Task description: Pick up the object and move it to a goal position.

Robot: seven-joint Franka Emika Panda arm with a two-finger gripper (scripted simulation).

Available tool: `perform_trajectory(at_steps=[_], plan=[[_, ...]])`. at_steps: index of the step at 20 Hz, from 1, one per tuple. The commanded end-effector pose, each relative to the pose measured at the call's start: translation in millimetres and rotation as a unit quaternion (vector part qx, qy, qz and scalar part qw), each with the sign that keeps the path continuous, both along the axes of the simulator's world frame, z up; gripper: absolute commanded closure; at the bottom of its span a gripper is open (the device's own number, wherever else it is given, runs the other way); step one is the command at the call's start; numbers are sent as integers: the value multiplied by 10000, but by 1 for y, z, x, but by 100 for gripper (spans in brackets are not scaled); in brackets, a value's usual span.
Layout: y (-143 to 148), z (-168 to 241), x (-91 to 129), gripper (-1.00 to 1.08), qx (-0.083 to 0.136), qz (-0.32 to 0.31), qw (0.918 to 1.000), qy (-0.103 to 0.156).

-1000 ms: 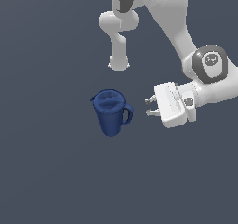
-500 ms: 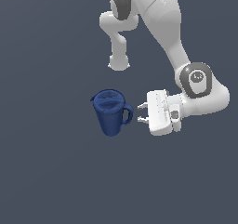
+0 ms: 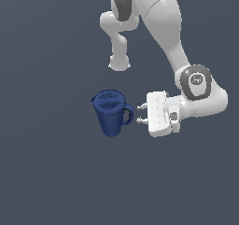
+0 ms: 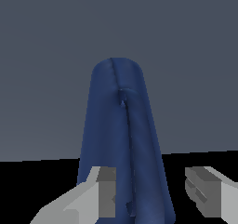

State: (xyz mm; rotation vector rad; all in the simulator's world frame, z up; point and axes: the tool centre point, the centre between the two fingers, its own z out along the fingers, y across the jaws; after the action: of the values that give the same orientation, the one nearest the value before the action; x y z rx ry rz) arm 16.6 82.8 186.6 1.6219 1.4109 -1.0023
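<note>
Dark blue pitcher (image 3: pixel 110 112) stands upright on the plain grey floor (image 3: pixel 46 163), handle toward the exterior view's right. Gripper (image 3: pixel 140 114) sits level just beside the handle, fingers (image 4: pixel 103 190) spread apart, holding nothing, not touching the pitcher.

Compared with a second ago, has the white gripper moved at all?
Yes. In the exterior view the gripper has moved toward that view's left, closing on the blue pitcher, which stayed put. Its fingertips now sit just beside the handle.
</note>
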Motion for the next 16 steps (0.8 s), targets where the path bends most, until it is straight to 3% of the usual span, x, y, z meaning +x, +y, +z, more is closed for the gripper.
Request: perform_trajectory(at_steps=[1, 14, 15, 16], plan=[[0, 0, 0, -20, 1, 0, 10000, -4], [-26, -11, -3, -20, -23, -7, 10000, -6], [-26, -11, -3, 108, -23, -7, 10000, -6], [-26, -11, -3, 108, -23, -7, 10000, -6]])
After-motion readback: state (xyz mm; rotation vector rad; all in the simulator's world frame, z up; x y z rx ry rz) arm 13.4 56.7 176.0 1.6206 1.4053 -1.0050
